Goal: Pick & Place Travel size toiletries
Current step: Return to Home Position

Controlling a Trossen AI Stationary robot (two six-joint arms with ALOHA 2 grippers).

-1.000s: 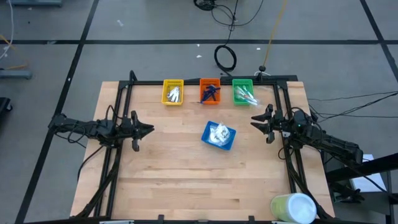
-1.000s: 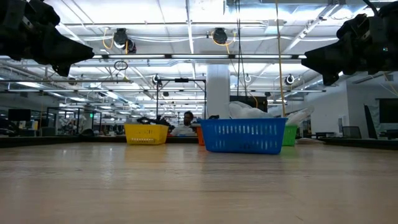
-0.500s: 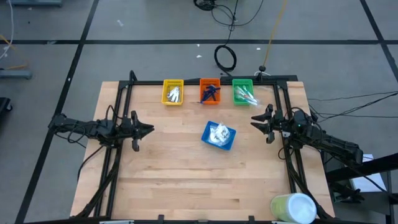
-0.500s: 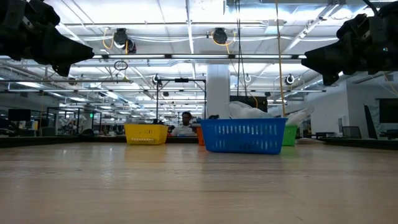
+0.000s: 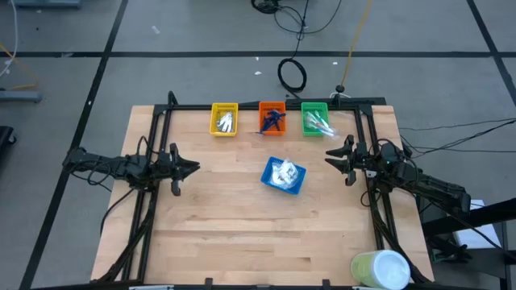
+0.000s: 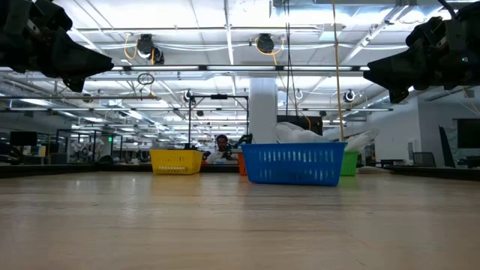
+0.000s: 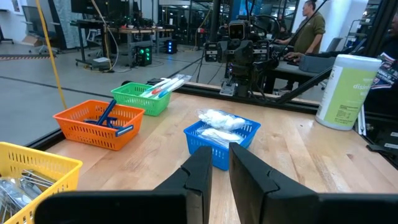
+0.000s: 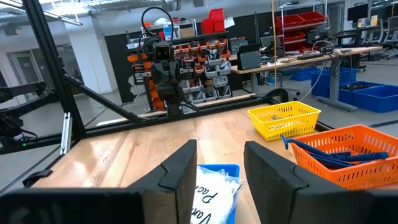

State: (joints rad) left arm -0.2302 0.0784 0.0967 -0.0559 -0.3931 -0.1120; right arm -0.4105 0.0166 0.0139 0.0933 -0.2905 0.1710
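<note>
The toiletries lie sorted in trays. A blue tray (image 5: 284, 175) at mid-table holds white sachets (image 7: 219, 118). Along the far edge stand a yellow tray (image 5: 224, 119) with silvery packets, an orange tray (image 5: 272, 118) with dark blue razors (image 7: 109, 114) and a green tray (image 5: 315, 118) with slim sticks. My left gripper (image 5: 193, 167) hovers level at the table's left side, its fingers (image 7: 200, 163) a narrow gap apart and empty. My right gripper (image 5: 329, 157) hovers level at the right side, open wider (image 8: 219, 155) and empty. Both point toward the blue tray.
A big pale green-and-white cylinder (image 5: 380, 270) stands at the table's near right corner. A black frame (image 5: 266, 106) runs along the far edge and down both sides. Bare wood lies in the near half. A person (image 6: 221, 142) sits in the room beyond.
</note>
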